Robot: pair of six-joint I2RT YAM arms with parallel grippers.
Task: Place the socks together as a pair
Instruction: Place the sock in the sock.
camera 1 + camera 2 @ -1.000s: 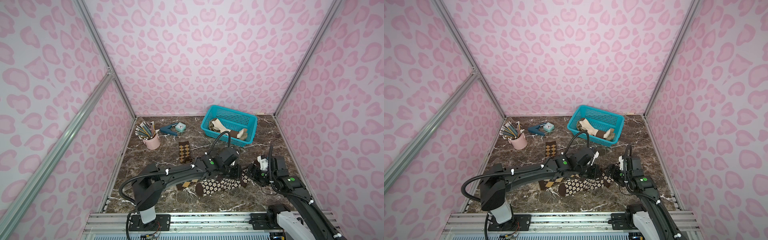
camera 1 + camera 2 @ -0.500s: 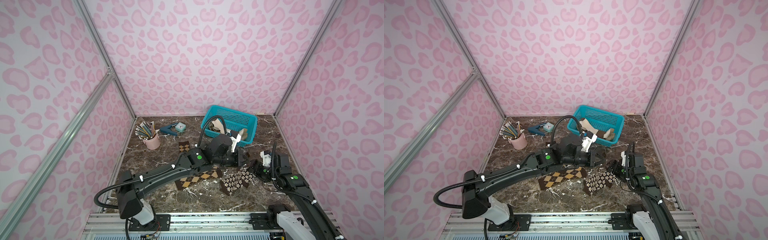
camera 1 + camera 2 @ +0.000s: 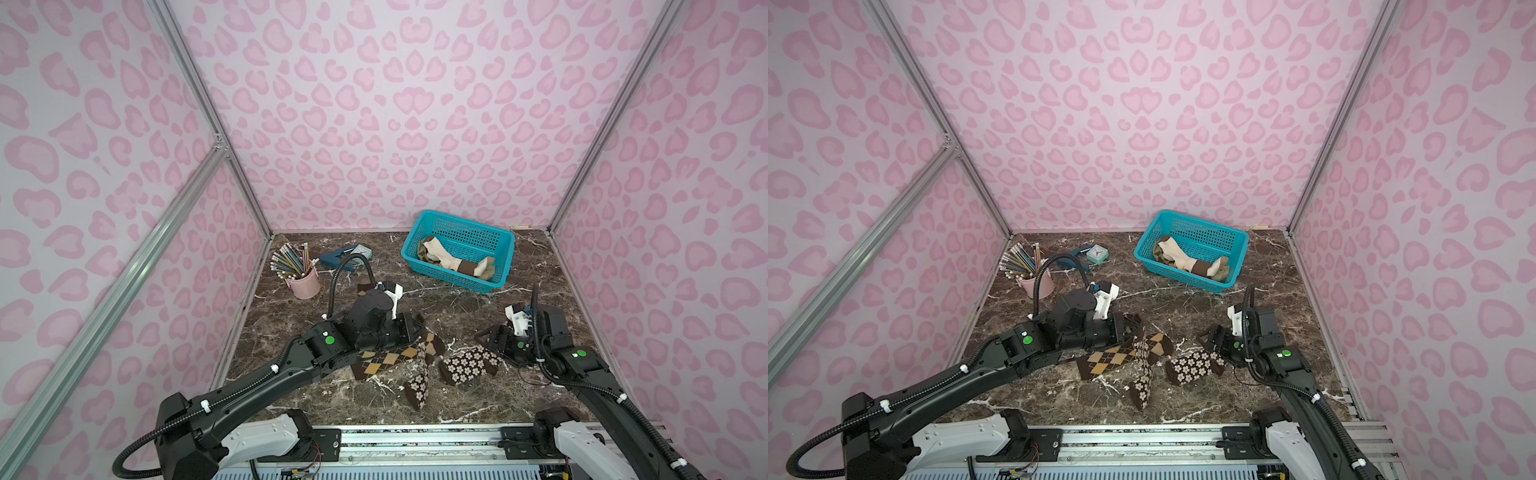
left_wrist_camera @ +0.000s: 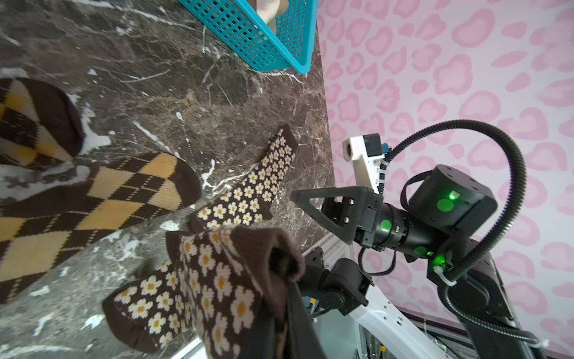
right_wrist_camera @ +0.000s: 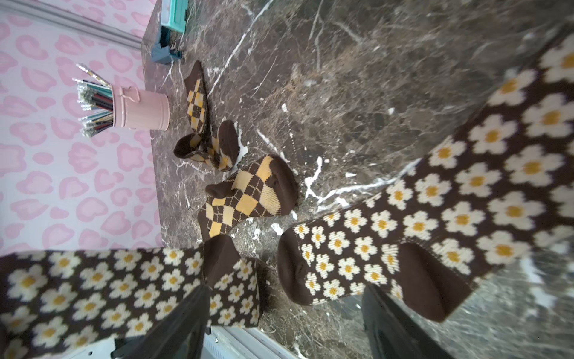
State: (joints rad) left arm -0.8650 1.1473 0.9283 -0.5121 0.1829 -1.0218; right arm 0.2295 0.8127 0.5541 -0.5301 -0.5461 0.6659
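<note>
While the left gripper (image 3: 417,330) pinches its fingers shut on the ribbed cuff of one flower sock (image 3: 419,382), a soft brown knit dotted with cream daisies that dangles over the front middle of the marble worktop (image 3: 436,299), the right gripper (image 5: 285,290) stands spread wide and holds nothing. The second flower sock (image 3: 469,365) lies flat just before its fingers, beside a diamond-patterned argyle sock (image 3: 386,359).

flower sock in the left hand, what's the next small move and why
Probably carry it a little further toward the robot's left, away from its match, while the right gripper comes across to the hanging sock's lower end. The left hand is shut on the cuff of the hanging flower sock. The lying flower sock rests flat just beside it, and the two do not overlap yet.
</note>
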